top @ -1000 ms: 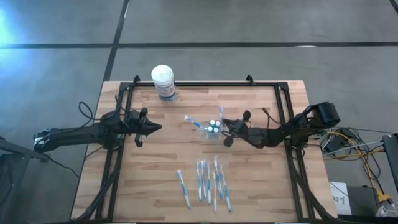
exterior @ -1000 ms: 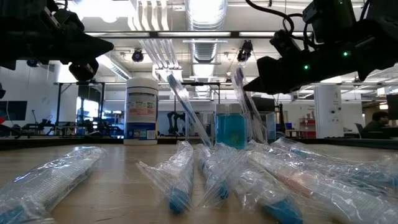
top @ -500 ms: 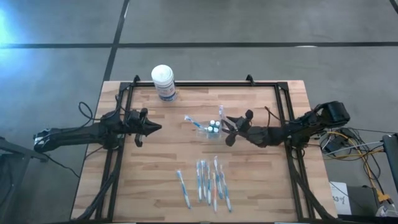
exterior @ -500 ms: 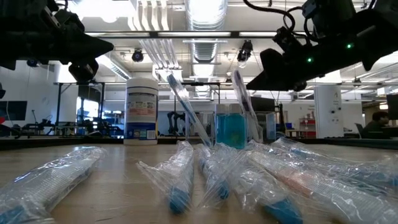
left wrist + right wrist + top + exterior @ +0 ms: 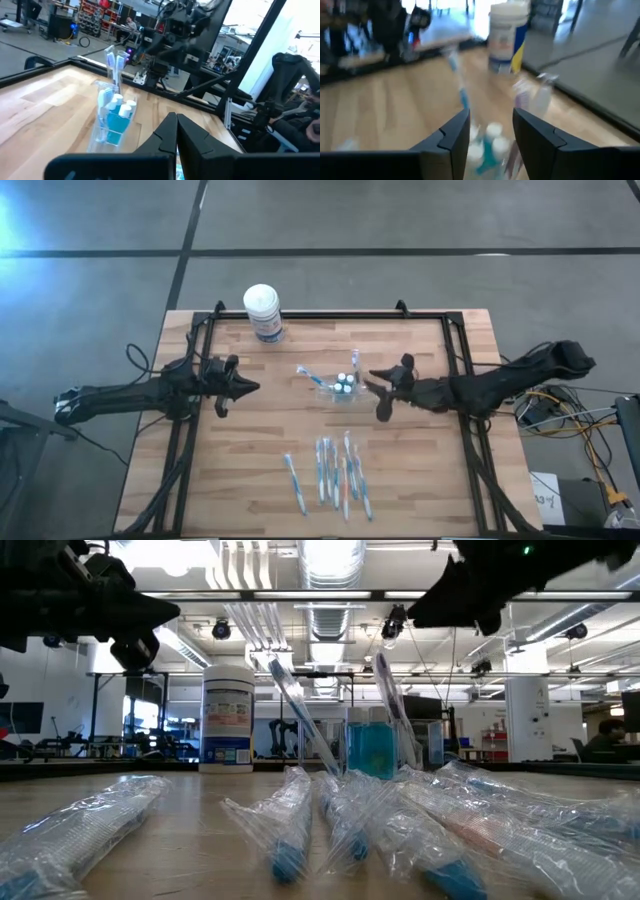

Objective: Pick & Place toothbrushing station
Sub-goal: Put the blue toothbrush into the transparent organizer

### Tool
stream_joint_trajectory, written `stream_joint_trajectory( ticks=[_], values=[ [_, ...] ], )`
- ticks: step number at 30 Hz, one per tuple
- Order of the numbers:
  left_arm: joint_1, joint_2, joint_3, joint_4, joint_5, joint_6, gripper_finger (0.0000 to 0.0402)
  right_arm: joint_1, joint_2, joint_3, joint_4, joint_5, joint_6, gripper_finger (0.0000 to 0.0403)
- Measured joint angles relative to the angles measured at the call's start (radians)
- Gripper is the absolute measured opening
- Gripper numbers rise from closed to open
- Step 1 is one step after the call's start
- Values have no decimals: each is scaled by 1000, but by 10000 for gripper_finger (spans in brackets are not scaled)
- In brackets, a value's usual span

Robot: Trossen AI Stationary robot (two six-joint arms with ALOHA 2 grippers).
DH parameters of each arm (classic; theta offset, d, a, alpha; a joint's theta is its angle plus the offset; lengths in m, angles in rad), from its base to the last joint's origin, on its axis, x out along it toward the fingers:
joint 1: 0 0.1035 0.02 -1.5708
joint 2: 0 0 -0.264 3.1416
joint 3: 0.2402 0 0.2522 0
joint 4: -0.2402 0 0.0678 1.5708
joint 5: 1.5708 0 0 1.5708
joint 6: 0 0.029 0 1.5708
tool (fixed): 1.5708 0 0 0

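High view: right gripper (image 5: 378,393), fingers apart, sits centre-right beside the toothbrushing station (image 5: 338,387); left gripper (image 5: 240,388) waits closed, centre-left.

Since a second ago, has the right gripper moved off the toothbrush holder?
Yes. The right gripper has drawn back from the toothbrush holder toward the table's right rail, fingers now open; the holder stays put.

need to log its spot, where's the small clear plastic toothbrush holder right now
In the high view the small clear plastic toothbrush holder stands near the table's middle, just left of the open right gripper, above the wrapped toothbrushes.
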Motion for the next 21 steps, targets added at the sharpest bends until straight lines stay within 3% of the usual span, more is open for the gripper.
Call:
stream_joint_trajectory(
  ticks=[6,14,21],
  values=[
    [0,-1,0,15,64,40,9,159,79,234,-357,23,102,117],
    [0,-1,6,26,115,49,9,292,299,505,-801,15,527,88],
    [0,0,5,27,113,48,13,325,519,671,-977,-163,702,50]
  ],
)
